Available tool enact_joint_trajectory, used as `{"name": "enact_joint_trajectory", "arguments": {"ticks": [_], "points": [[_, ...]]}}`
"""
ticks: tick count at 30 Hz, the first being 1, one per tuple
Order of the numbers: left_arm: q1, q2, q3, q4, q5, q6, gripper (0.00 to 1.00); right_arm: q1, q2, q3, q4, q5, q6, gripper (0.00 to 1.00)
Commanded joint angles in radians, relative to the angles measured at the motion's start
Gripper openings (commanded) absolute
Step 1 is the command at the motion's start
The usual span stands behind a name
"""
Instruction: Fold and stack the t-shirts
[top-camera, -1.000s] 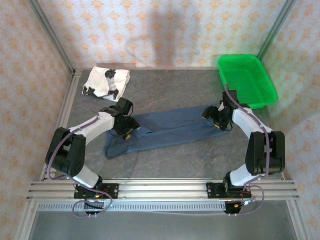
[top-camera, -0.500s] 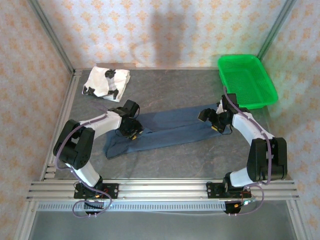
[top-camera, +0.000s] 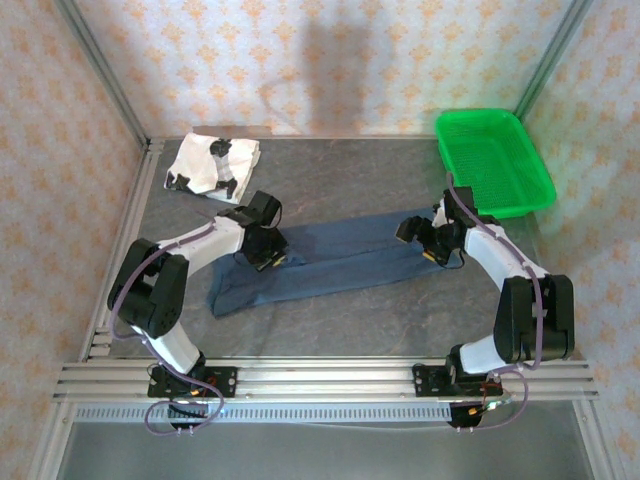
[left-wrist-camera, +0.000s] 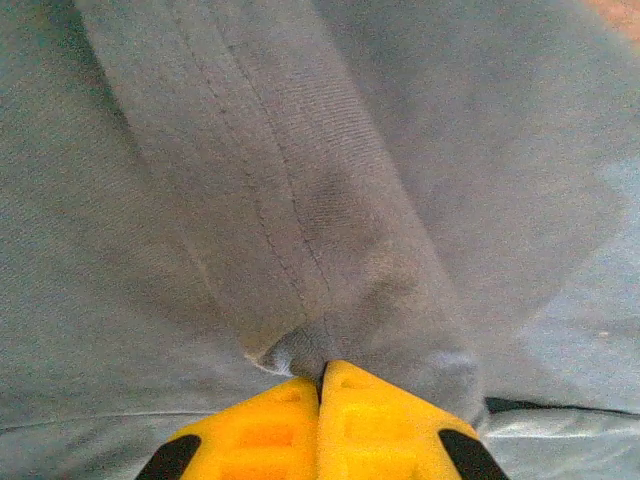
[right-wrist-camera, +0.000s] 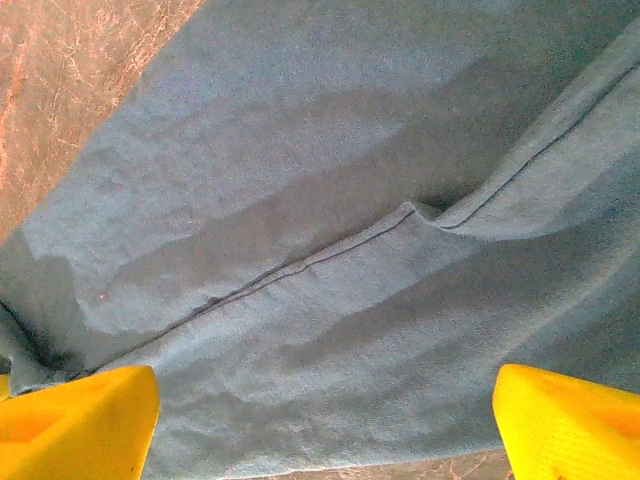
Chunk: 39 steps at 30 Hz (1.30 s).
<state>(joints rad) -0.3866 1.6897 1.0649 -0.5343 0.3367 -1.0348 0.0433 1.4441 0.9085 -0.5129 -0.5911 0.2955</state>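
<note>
Though indistinct overhead, navy t-shirt fold tight in left gripper

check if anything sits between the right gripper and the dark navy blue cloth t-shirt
Nothing visible does: the right gripper is open directly over the dark navy blue cloth t-shirt, with only fabric between its fingers.

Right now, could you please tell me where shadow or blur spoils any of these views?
Top external: sharp, evenly lit, one soft shadow on the patterned back wall. Left wrist: stitching on the dark navy blue cloth t-shirt crisp mid-frame, corners softer. Right wrist: fold shadows, no glare.
</note>
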Motion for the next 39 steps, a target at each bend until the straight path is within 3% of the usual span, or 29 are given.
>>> {"name": "enact_joint_trajectory", "arguments": {"ticks": [1,11,14,18,21,24,32,39], "points": [[-0.006,0.052,0.085,-0.045,-0.015,0.052,0.00,0.003,-0.031,-0.017,0.019,-0.004,-0.026,0.87],[-0.003,0.258,0.339,-0.159,-0.024,0.189,0.00,0.003,-0.032,-0.028,0.019,-0.028,-0.019,0.88],[-0.004,0.271,0.371,-0.152,-0.033,0.189,0.13,0.003,-0.037,-0.034,0.016,-0.030,-0.019,0.88],[-0.003,0.244,0.400,-0.124,-0.061,0.165,0.43,0.003,-0.050,-0.048,0.013,-0.030,-0.017,0.88],[-0.002,0.174,0.405,-0.100,-0.086,0.133,0.65,0.003,-0.065,-0.057,0.004,-0.031,-0.017,0.88],[0.003,0.088,0.392,-0.065,-0.121,0.121,0.74,0.003,-0.098,-0.067,-0.008,-0.027,-0.025,0.90],[0.067,-0.173,0.243,-0.134,-0.217,0.120,0.78,0.003,-0.224,-0.079,-0.095,0.000,-0.050,0.93],[0.157,-0.439,0.046,-0.262,-0.253,0.134,0.80,-0.012,-0.313,-0.033,-0.241,0.134,-0.052,0.97]]}}
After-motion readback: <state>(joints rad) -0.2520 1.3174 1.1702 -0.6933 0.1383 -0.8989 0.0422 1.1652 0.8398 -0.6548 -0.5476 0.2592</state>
